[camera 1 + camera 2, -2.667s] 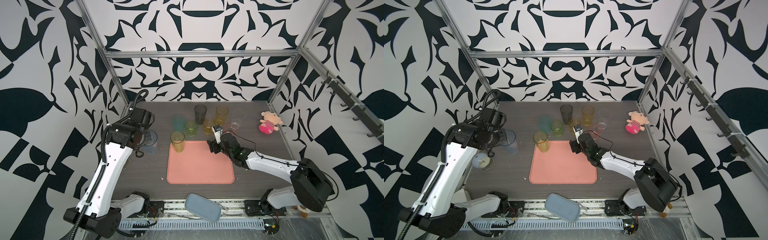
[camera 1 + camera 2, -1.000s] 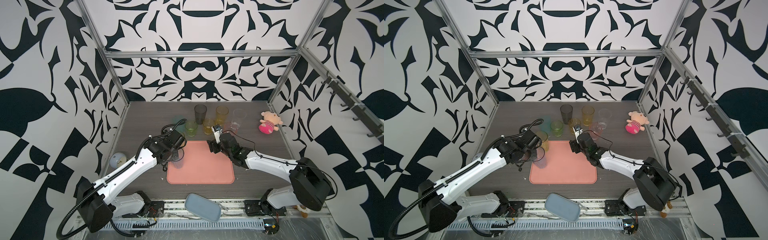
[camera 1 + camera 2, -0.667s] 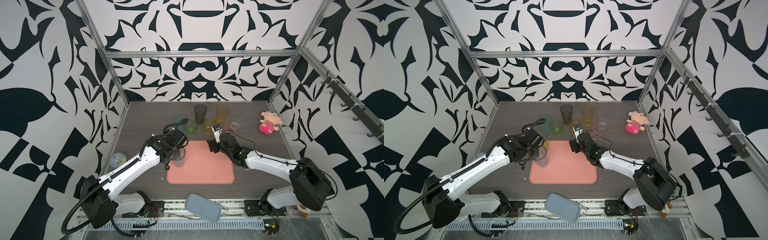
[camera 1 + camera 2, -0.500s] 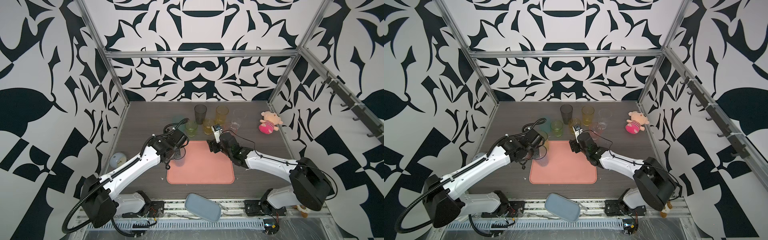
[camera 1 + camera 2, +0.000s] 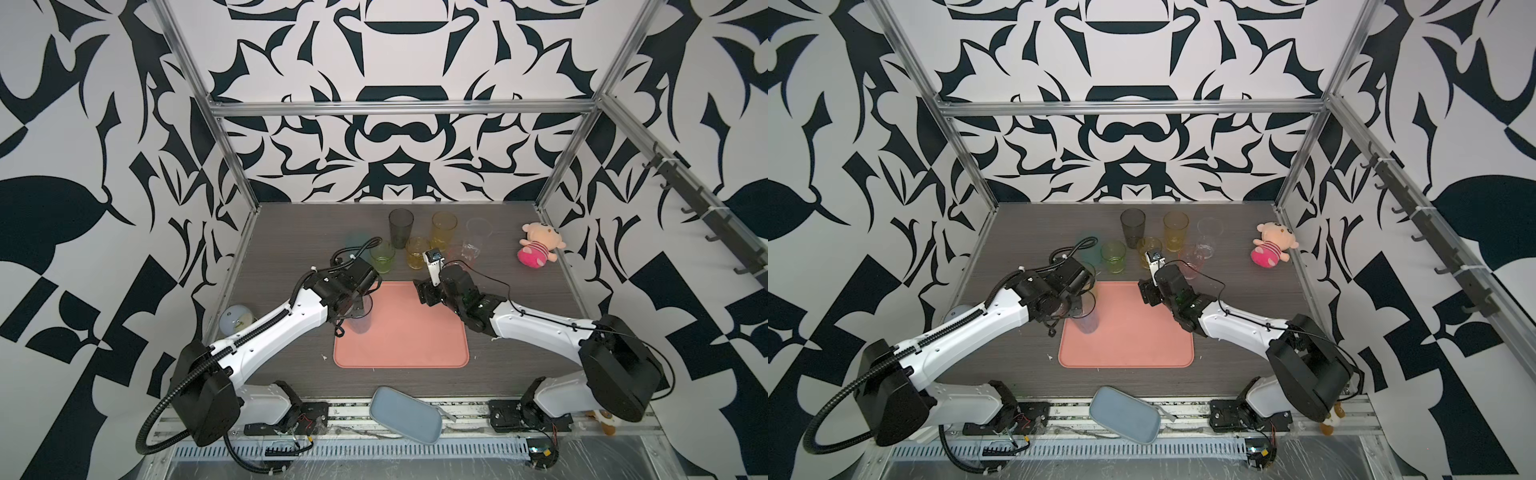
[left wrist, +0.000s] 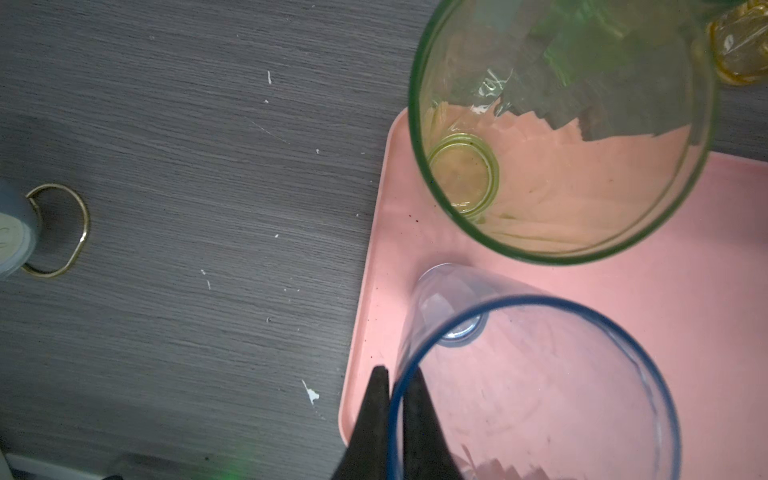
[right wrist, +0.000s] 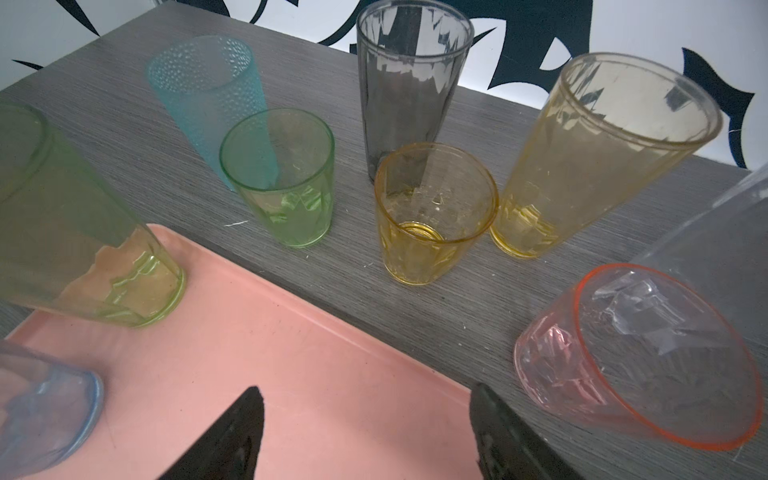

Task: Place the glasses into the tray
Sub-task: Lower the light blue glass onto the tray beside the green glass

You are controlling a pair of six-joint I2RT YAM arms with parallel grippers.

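My left gripper (image 6: 397, 374) is shut on the rim of a blue glass (image 6: 532, 390), which it holds slightly tilted over the left side of the salmon-pink tray (image 5: 407, 332). A yellow-green glass (image 6: 561, 124) stands in the tray's back left corner, hidden by the left arm in both top views. My right gripper (image 7: 365, 392) hangs open over the tray's back edge (image 7: 291, 332), with nothing between its fingers. Behind the tray on the table stand teal (image 7: 208, 95), green (image 7: 282, 178), smoky grey (image 7: 409, 83), short amber (image 7: 432, 216), tall amber (image 7: 602, 158), pink (image 7: 631, 357) and clear (image 7: 727, 232) glasses.
A pink plush toy (image 5: 538, 249) lies at the back right. A pale blue-grey dish (image 5: 405, 415) sits on the front rail. A grey mug with a gold handle (image 6: 16, 232) stands at the table's left edge.
The left arm has carried the blue glass from the table's left side to the tray's left side, where it has hardly moved for half a second. The right arm has stayed still.
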